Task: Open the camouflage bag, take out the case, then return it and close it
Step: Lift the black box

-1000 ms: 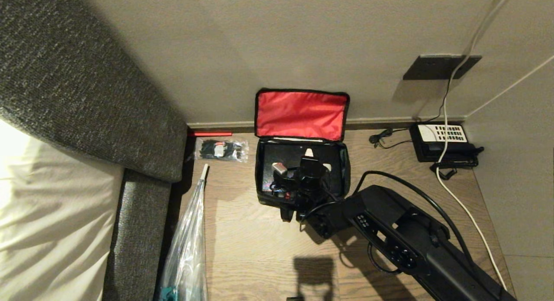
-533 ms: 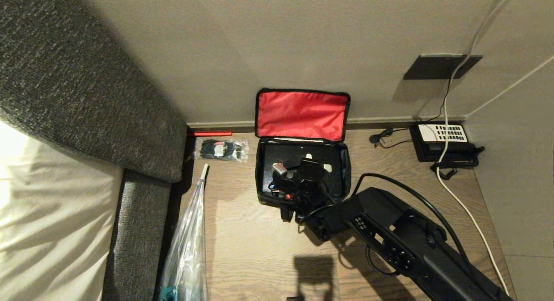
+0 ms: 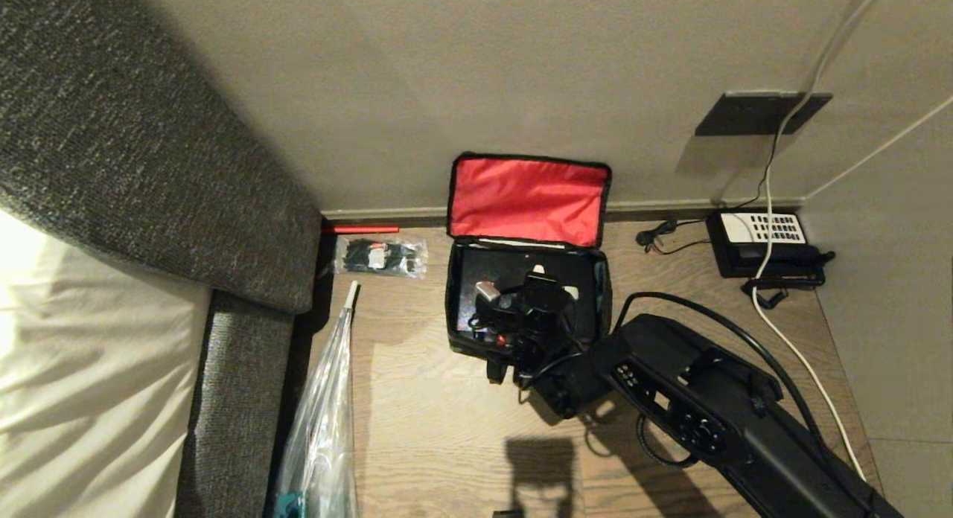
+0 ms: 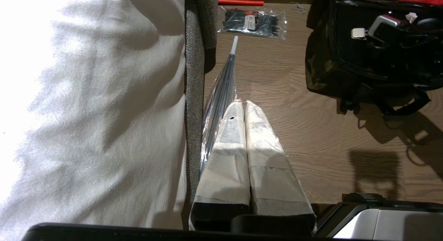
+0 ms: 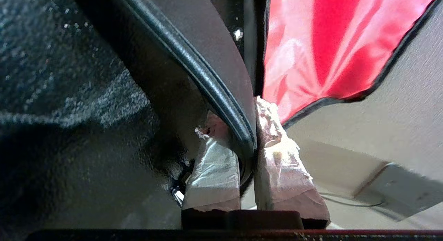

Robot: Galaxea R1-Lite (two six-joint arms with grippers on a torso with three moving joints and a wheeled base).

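Right arm [image 3: 692,406]: matte black angular housing; recessed panel with small round fasteners and tiny pale markings; black cable [image 3: 700,317] arcing over the upper side, thinner black wires looped near the wrist; a silver-grey block by the wrist. Right gripper [image 5: 247,130] fingers [image 5: 214,171] wrapped in creased whitish tape, frayed at tips; left gripper [image 4: 244,107] fingers [image 4: 228,147] taped alike, black base.

Hidden and cut-off parts

The right gripper [image 3: 537,280] and its wrist cover much of the case [image 3: 476,269] inside the camouflage bag [image 3: 456,309]; the clear plastic sleeve [image 3: 320,436] runs off the bottom edge; the right arm [image 3: 715,421] leaves the corner.
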